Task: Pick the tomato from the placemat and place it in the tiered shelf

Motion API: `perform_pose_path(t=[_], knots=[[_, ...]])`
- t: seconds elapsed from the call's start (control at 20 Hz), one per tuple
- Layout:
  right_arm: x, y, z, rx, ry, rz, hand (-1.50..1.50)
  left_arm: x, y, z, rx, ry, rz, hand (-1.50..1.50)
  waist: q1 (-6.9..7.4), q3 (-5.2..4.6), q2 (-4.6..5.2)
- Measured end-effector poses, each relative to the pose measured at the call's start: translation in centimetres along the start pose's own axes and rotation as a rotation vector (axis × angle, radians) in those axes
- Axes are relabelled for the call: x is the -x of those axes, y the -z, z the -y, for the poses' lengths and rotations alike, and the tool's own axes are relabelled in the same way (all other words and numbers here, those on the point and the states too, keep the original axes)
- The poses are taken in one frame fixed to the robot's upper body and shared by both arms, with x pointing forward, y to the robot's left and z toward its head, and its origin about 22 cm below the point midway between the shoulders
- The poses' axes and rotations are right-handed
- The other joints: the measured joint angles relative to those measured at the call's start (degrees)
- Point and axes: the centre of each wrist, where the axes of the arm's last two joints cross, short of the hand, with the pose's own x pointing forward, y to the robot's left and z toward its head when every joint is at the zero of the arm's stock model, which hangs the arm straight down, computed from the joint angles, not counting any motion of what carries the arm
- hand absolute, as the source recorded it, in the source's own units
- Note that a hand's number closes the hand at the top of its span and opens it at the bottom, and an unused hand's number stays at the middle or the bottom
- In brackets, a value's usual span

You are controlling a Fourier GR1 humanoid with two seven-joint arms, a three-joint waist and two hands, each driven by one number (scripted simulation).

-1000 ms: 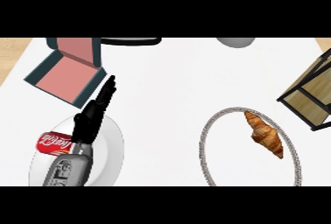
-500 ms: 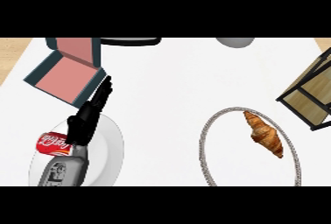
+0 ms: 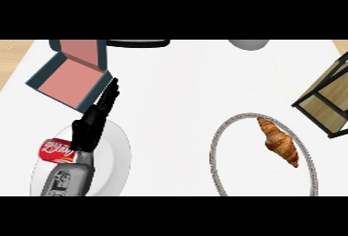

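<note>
White counter [image 3: 183,83]; tiered shelf [image 3: 327,109] partly off-frame

A wide bare stretch of tabletop [image 3: 183,85] lies open between the pink box [image 3: 68,85] at left and the tiered shelf [image 3: 326,103] at right. The placemat [image 3: 213,152] sits near the shelf. A red can [image 3: 55,151] and a white plate [image 3: 117,154] crowd the left hand [image 3: 90,125].
</note>
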Motion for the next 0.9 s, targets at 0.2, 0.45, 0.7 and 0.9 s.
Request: perform_pose_path(t=[0.2, 0.45, 0.7, 0.9], knots=[[-1.5, -1.1, 2.7, 0.07, 0.003, -0.075, -1.5, 0.1, 0.0, -0.1, 0.002, 0.001, 0.006, 0.0, 0.31, 0.09, 0.34], [-2.4, -3.3, 6.0, 0.064, -0.069, -0.187, -1.5, 0.0, 0.0, -0.2, -0.008, -0.002, 0.014, 0.0, -0.02, 0.35, 0.71], [-3.0, -5.1, 8.3, 0.043, -0.14, -0.236, -1.5, 0.3, -0.1, -0.6, -0.014, -0.002, 0.012, 0.0, -0.4, 0.6, 0.96], [-3.2, -6.2, 9.5, 0.002, -0.173, -0.257, -1.5, 0.5, -0.2, -0.5, -0.02, -0.008, 0.008, 0.0, -0.72, 0.77, 0.94]])
